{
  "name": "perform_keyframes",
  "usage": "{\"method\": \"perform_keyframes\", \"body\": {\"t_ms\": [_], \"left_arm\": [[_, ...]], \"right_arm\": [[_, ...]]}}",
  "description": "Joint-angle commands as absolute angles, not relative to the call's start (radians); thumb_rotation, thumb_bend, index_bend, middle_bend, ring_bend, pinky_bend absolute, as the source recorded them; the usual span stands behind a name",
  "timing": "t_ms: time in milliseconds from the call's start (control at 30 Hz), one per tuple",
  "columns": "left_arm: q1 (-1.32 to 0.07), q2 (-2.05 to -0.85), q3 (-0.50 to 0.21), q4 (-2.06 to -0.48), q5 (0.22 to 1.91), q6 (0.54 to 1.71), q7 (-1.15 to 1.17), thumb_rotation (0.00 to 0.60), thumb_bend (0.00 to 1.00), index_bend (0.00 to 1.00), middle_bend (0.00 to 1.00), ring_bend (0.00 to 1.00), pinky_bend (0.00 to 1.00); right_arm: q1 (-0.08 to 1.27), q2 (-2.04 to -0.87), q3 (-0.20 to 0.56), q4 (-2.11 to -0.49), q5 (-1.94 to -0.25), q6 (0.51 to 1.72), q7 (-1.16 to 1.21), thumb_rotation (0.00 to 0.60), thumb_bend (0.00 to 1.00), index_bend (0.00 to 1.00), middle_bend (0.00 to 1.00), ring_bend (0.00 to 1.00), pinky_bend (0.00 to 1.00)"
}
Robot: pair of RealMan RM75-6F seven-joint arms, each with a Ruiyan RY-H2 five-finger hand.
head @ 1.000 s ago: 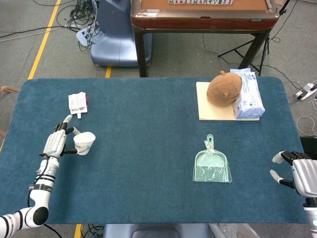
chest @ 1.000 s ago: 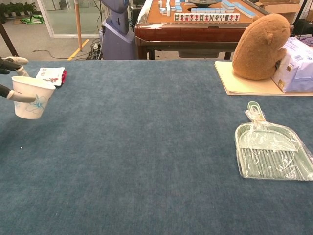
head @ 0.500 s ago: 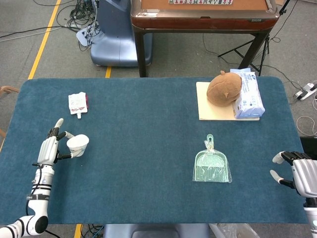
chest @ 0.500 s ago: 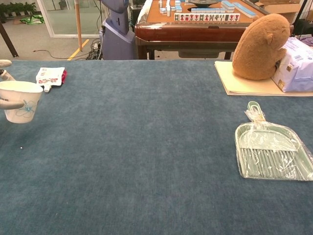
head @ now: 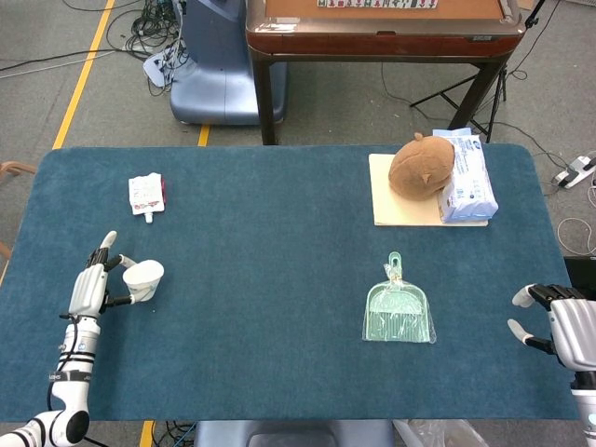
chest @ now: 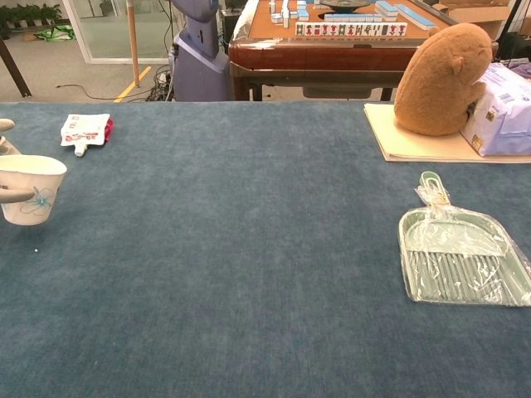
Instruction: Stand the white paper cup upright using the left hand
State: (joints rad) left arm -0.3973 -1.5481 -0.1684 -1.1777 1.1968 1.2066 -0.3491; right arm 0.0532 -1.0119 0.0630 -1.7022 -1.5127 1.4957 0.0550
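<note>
The white paper cup (head: 143, 279) with a faint blue print stands mouth up near the table's left edge; the chest view shows the cup (chest: 31, 189) at the far left. My left hand (head: 90, 288) holds it from the left side, thumb and a finger around its wall. In the chest view only three fingertips (chest: 10, 195) of that hand show at the frame edge. Whether the cup's base touches the cloth I cannot tell. My right hand (head: 557, 323) hovers at the table's right edge, fingers apart, holding nothing.
A small white and red pouch (head: 146, 194) lies behind the cup. A green dustpan in a plastic wrap (head: 398, 312) lies at centre right. A brown plush toy (head: 422, 166) and a pack of wipes (head: 466, 186) sit on a cream board at the back right.
My left hand has carried the cup toward the table's left edge and lower, and turned it from tilted to mouth up. The right hand has not moved.
</note>
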Motion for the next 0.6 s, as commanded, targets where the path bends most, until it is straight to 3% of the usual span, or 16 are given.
{"method": "perform_keyframes", "body": {"t_ms": [33, 600], "left_arm": [[-0.392, -1.553, -0.170, -1.167, 1.201, 1.201, -0.352, 0.600, 0.07, 0.48, 0.00, 0.00, 0.00], [-0.363, -1.576, -0.174, -1.124, 1.227, 1.188, -0.359, 0.600, 0.07, 0.43, 0.00, 0.00, 0.00]], "right_arm": [[0.053, -1.012, 0.063, -1.702, -1.513, 1.495, 0.055, 0.600, 0.20, 0.53, 0.52, 0.44, 0.47], [0.053, -1.012, 0.064, -1.702, -1.511, 1.497, 0.054, 0.600, 0.20, 0.53, 0.52, 0.44, 0.47]]}}
